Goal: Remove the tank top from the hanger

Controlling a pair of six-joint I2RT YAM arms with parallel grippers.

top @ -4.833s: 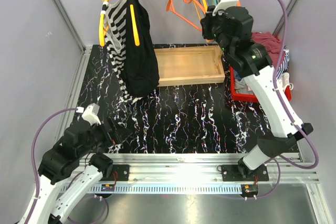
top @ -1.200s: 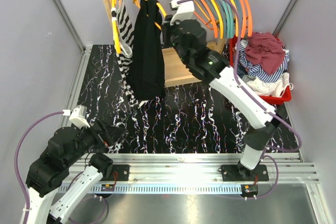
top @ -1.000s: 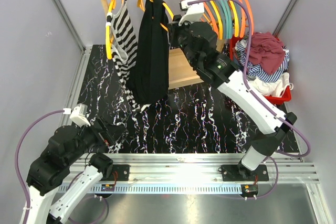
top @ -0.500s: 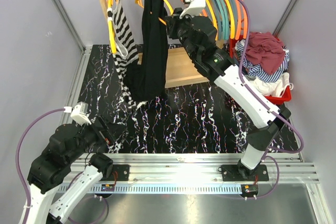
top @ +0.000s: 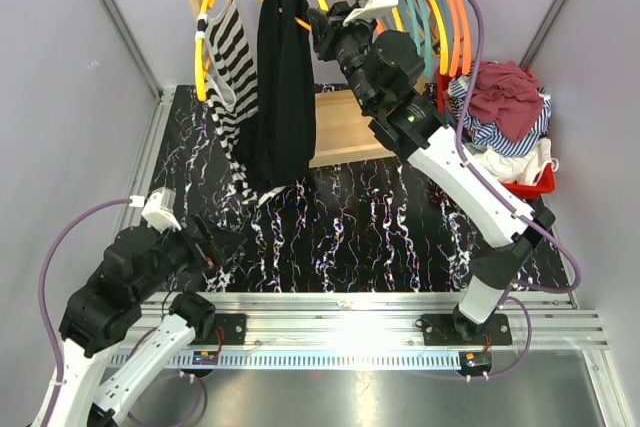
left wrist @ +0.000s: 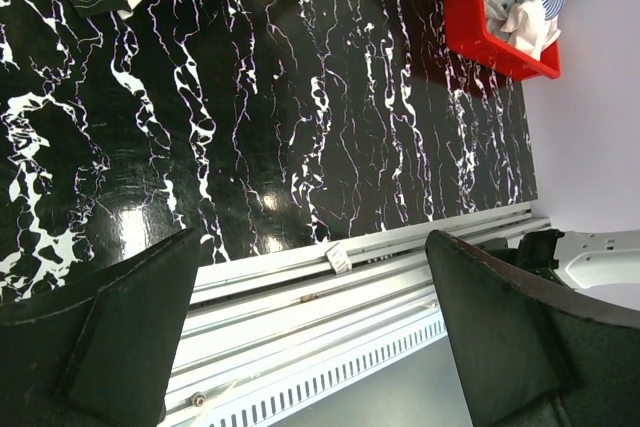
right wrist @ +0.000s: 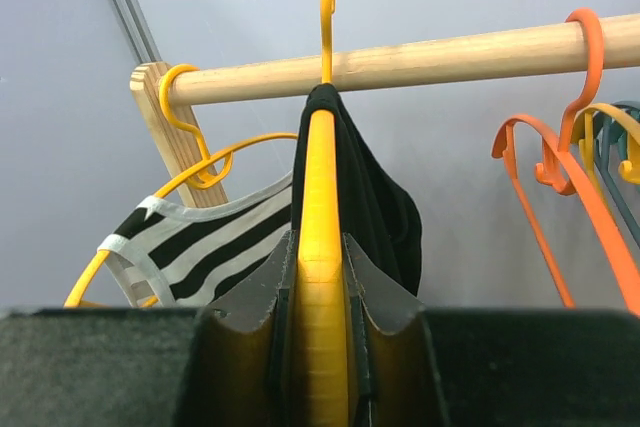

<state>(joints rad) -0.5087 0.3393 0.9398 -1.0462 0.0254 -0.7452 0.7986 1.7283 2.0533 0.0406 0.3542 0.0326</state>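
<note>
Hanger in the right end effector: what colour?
Yellow hanger; shows best in the right wrist view.

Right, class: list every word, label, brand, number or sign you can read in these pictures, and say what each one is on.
No text can be read in any view.
White tag on the metal rail: too small to read.
Black tank top, yellow hanger, striped top, red bin: no print, brand or label shows.
</note>
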